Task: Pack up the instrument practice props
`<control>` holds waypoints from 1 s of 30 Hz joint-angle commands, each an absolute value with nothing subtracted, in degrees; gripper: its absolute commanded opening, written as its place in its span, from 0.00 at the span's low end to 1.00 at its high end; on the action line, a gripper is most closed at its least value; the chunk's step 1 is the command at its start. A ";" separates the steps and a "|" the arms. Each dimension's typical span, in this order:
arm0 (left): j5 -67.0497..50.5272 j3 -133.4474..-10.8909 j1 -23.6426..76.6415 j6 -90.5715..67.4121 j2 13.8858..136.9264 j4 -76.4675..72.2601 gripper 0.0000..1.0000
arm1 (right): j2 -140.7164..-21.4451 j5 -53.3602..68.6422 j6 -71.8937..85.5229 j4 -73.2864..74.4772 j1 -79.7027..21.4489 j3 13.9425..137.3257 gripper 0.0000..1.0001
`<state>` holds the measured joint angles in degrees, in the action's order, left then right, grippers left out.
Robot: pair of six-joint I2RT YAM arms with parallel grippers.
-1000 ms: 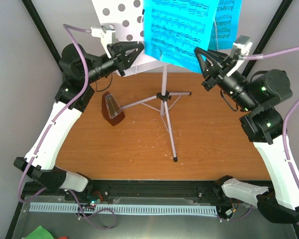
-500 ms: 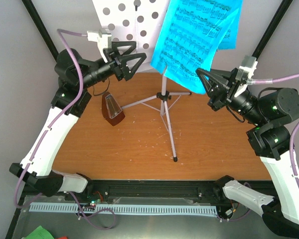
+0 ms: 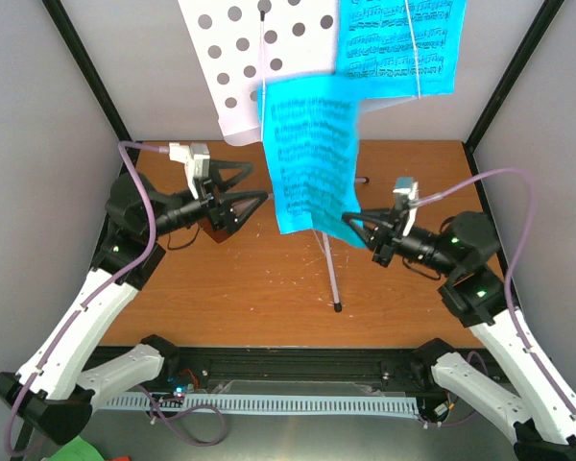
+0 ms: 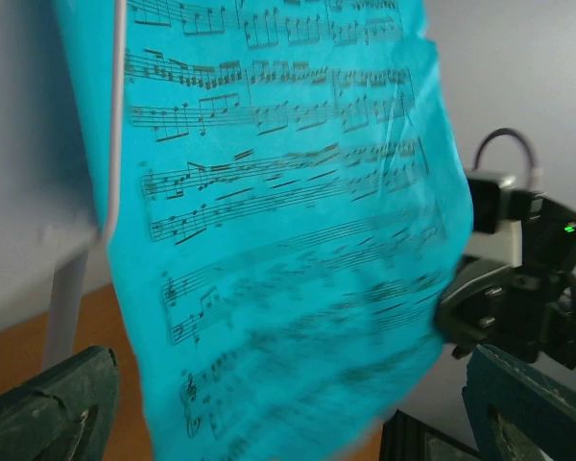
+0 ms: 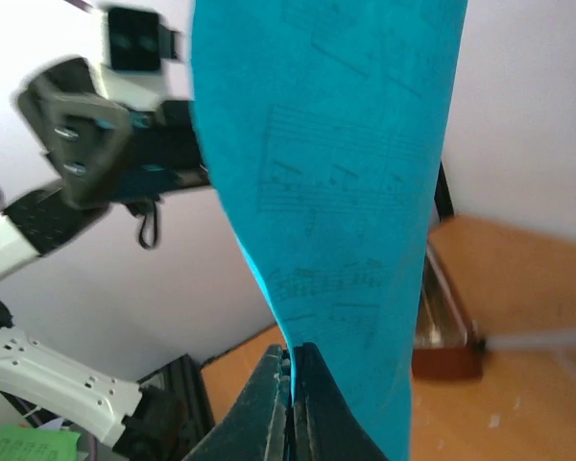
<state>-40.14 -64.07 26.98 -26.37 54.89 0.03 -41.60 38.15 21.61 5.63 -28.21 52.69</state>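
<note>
A cyan sheet-music page (image 3: pixel 312 154) hangs in front of the music stand, its lower right edge pinched in my shut right gripper (image 3: pixel 349 222). The right wrist view shows the jaws (image 5: pixel 291 370) closed on the page's (image 5: pixel 336 173) bottom edge. My left gripper (image 3: pixel 262 182) stands open at the page's left edge; its fingers (image 4: pixel 48 403) are spread wide with the page (image 4: pixel 288 221) loose before them. Another cyan page (image 3: pixel 403 38) lies on the stand's perforated desk (image 3: pixel 250 58). The red-brown metronome (image 5: pixel 446 317) is on the table, mostly hidden by the left gripper in the top view.
The stand's pole (image 3: pixel 324 254) and tripod legs spread over the wooden table (image 3: pixel 250 279) between both arms. Black frame posts (image 3: pixel 86 77) and pale walls close in the sides. A black rail (image 3: pixel 298 360) runs along the near edge.
My left gripper opened and let go of the stand's thin page-holder arm. Both arms came down and toward the near side, the right one drawing the page down off the desk.
</note>
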 commanded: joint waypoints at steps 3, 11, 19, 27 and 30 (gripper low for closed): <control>-34.85 -57.37 27.16 -26.33 49.98 2.27 0.99 | -39.32 36.24 32.15 4.19 -27.95 40.01 0.03; -25.48 -54.60 27.16 -24.92 48.16 7.28 0.99 | -49.38 36.61 34.96 3.28 -28.67 31.74 0.03; -19.03 -55.17 26.22 -23.79 46.64 8.61 1.00 | -59.22 20.92 28.84 10.07 -38.29 34.40 0.03; -20.15 -61.87 19.18 -24.50 49.96 17.62 1.00 | -69.63 15.26 31.23 6.29 -42.49 37.93 0.03; -20.57 -64.49 17.95 -24.83 50.27 19.78 1.00 | -72.05 14.17 32.32 4.66 -42.58 38.18 0.03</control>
<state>-20.73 -58.96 19.53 -25.30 50.48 15.09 -69.91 18.09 31.07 7.64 -42.02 36.23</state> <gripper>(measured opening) 0.995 0.031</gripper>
